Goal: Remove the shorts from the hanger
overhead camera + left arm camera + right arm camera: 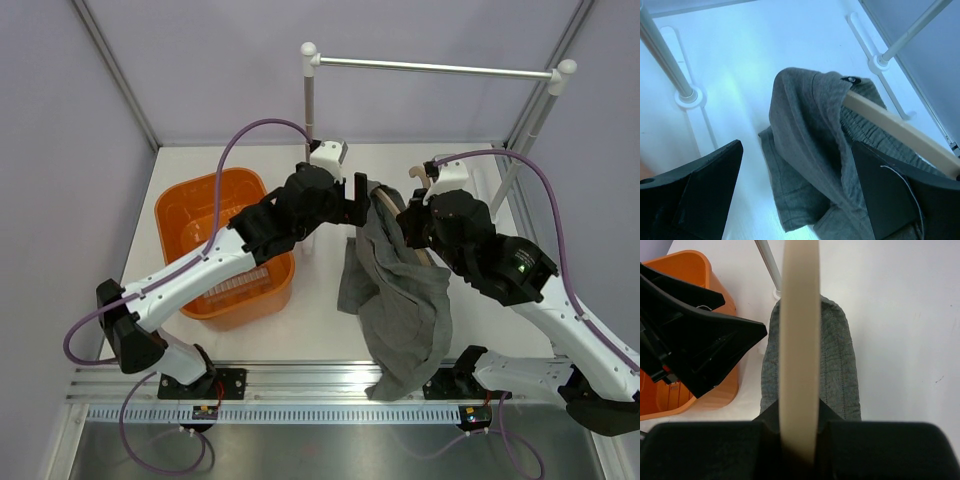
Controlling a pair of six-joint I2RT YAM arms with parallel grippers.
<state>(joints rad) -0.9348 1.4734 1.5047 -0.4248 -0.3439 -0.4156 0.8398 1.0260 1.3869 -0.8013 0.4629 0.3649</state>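
left claw (797,147) spread at shorts (790,100) | right claw (799,440) clamps hanger (799,315), grip hidden overhead

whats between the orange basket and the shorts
In the top view, the rail's upright post and the open left gripper sit between the basket and the shorts.

My white surface (310,330) fills the middle of the frame. An orange basket (185,235) sits on it at centre left. Two silver posts stand on round white bases, one (688,96) at the left, one (878,62) at the upper right. The lower folds of the grey shorts (400,300) appear to rest on it right of centre.
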